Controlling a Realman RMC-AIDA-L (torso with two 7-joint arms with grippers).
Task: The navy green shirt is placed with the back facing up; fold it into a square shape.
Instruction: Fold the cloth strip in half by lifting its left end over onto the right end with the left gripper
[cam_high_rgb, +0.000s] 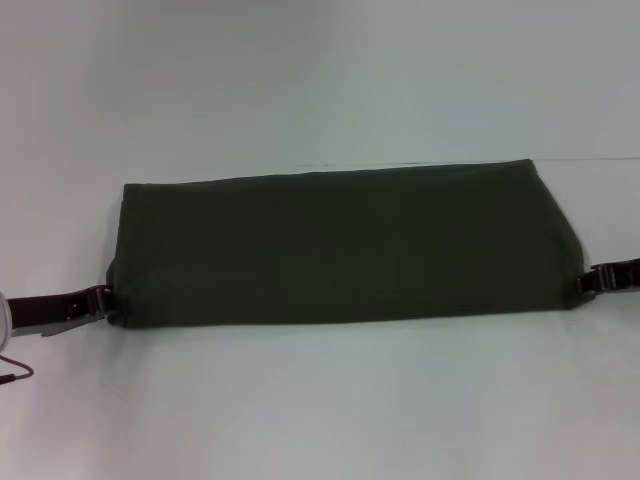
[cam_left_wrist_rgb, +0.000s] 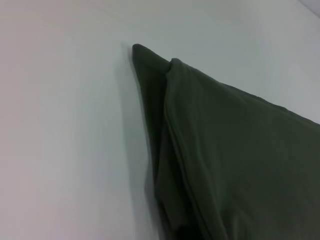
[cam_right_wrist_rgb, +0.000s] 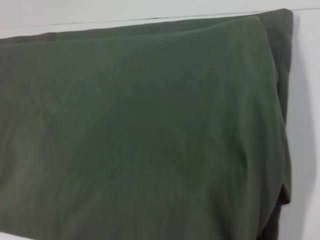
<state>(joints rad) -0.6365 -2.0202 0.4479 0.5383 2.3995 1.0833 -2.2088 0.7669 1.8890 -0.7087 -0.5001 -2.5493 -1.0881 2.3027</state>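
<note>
- The navy green shirt (cam_high_rgb: 340, 245) lay folded into a wide band on the white worktop (cam_high_rgb: 320, 410), without readable print.
- The left hand (cam_high_rgb: 100, 300) and right hand (cam_high_rgb: 590, 280) touched its near corners; their grip could not be told.

You're seeing soft, even, diffuse light, slight blur throughout, the shirt (cam_high_rgb: 340, 245) casting a faint shadow on the table (cam_high_rgb: 320, 90).

A plain white surface (cam_high_rgb: 320, 400) fills nearly the whole head view, smooth and matte. Along its far side a thin dark line (cam_high_rgb: 600, 159) marks a seam, and beyond that line the white surface goes on (cam_high_rgb: 320, 70). The light is soft and even, casting only faint shadows on the surface.
</note>
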